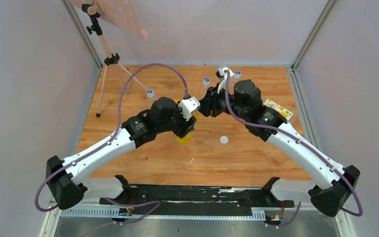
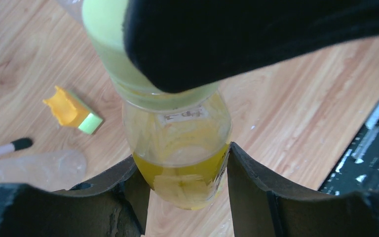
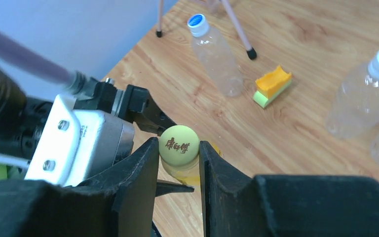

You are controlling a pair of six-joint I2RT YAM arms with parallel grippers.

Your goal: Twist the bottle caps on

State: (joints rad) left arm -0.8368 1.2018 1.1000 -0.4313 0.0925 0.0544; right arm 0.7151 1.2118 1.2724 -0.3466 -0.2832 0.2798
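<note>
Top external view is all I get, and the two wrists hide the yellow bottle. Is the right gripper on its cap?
Observer: Yes. The right wrist view shows the right gripper closed on the yellow cap, one finger on each side.
Operator: Is the left one holding the bottle?
Observer: Yes. The left gripper clamps the yellow bottle by its body.
Operator: Is anything nearby that the arms hide from me?
Observer: An orange-and-green block lies close to the base of a clear bottle.
</note>
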